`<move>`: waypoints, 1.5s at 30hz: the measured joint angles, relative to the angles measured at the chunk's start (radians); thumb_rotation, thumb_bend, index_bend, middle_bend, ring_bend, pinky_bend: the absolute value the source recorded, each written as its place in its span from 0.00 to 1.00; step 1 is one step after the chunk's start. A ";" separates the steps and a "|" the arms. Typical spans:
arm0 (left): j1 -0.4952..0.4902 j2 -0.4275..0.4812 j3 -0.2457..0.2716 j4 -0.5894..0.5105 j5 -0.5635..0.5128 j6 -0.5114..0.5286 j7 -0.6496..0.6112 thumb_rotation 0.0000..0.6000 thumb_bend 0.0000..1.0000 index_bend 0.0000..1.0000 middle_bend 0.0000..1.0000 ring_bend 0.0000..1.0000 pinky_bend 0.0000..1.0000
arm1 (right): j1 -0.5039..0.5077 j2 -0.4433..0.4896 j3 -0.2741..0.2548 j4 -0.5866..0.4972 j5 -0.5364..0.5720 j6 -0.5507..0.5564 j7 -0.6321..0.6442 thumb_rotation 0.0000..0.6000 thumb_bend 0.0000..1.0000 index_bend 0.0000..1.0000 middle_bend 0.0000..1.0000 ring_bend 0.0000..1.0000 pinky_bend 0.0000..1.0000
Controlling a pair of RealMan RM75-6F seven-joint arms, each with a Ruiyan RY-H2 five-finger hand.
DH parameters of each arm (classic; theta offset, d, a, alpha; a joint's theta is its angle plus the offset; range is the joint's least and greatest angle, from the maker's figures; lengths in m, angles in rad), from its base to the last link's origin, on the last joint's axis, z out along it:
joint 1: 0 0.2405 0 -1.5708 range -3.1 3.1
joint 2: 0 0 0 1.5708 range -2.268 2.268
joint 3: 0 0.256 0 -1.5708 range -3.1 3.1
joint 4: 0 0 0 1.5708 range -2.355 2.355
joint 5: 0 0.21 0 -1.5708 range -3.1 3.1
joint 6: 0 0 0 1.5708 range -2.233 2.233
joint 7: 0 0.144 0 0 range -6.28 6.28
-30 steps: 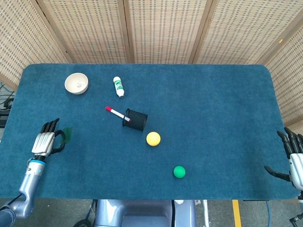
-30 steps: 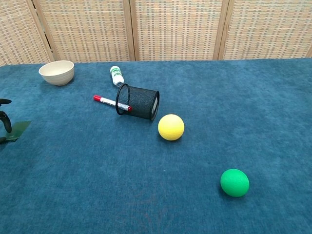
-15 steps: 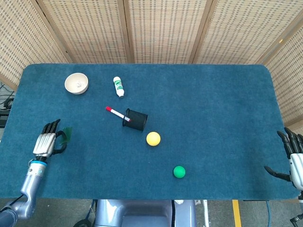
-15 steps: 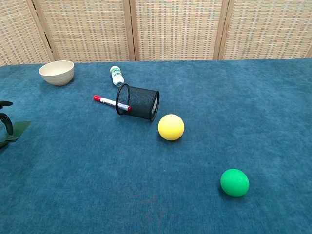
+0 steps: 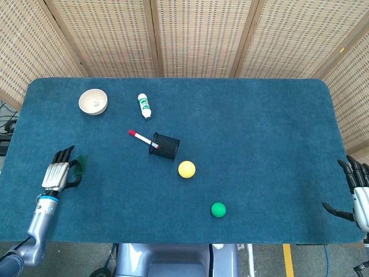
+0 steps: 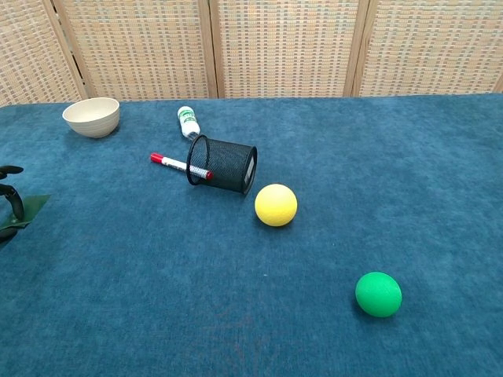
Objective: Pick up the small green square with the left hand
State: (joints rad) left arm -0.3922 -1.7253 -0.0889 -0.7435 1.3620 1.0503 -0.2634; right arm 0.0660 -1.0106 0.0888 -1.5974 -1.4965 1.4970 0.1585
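The small green square lies flat on the blue cloth near the table's left edge; in the chest view the small green square sits at the frame's far left. My left hand is right beside it, and its dark fingertips curl onto the square's left edge and pinch it. The square looks level with the cloth. My right hand is raised at the table's far right edge with its fingers spread and nothing in it.
A black mesh cup lies on its side mid-table with a red-capped marker at its mouth. A white bowl and white bottle stand behind. A yellow ball and green ball sit nearer the front.
My left hand has slid slightly to the right while its fingers stay on the square. The square has barely shifted. The right hand has not moved.
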 measured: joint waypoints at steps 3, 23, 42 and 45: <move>-0.001 -0.001 -0.001 0.002 -0.003 -0.006 0.003 1.00 0.39 0.51 0.00 0.00 0.00 | 0.000 0.000 0.000 0.000 0.000 0.000 0.001 1.00 0.00 0.00 0.00 0.00 0.00; -0.009 -0.008 -0.013 0.010 -0.020 -0.031 0.033 1.00 0.48 0.61 0.00 0.00 0.00 | 0.000 0.004 -0.002 -0.001 -0.001 -0.001 0.011 1.00 0.00 0.00 0.00 0.00 0.00; -0.029 0.011 -0.039 -0.006 -0.028 -0.033 0.035 1.00 0.53 0.74 0.00 0.00 0.00 | 0.000 0.005 -0.002 0.000 -0.001 -0.003 0.016 1.00 0.00 0.00 0.00 0.00 0.00; -0.049 0.025 -0.060 -0.012 -0.040 -0.044 0.048 1.00 0.53 0.75 0.00 0.00 0.00 | 0.001 0.005 -0.003 0.000 0.000 -0.004 0.017 1.00 0.00 0.00 0.00 0.00 0.00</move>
State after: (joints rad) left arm -0.4412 -1.7002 -0.1492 -0.7557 1.3217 1.0064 -0.2156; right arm 0.0667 -1.0060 0.0862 -1.5974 -1.4967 1.4927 0.1751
